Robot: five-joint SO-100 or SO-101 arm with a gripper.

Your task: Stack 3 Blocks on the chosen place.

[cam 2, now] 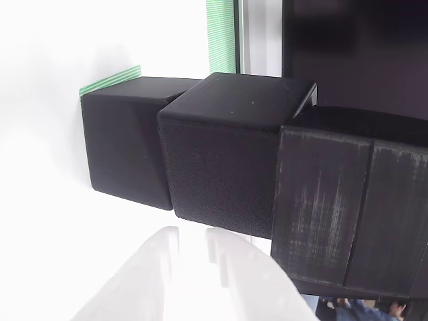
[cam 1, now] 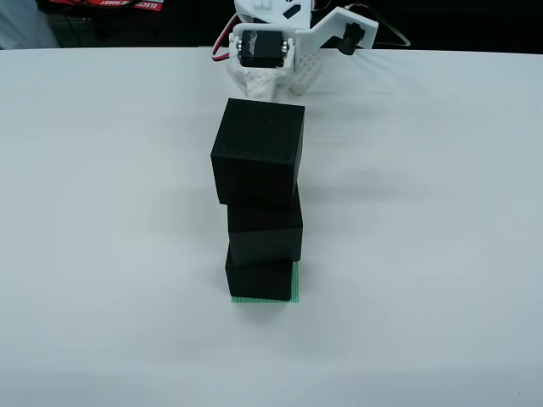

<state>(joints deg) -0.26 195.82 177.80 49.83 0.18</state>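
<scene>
The gripper shows at the bottom of the view that rides on it as two white fingers with a narrow gap between them; the jaws stand a little apart and hold nothing, and they hang just in front of the blocks without a clear touch. In the view from above, the arm sits folded at the far edge of the white table, apart from the tower. The three black blocks are stacked on the green striped square, whose edge peeks out under the bottom block. The middle block sits slightly shifted from it, and the top block appears turned and shifted too, so the tower does not look straight. The danger now is probably a fall: if the fingers brush the side of the blocks while moving away, or if the overhang is larger than it seems, the top block could slide off and pull the rest from the square.
</scene>
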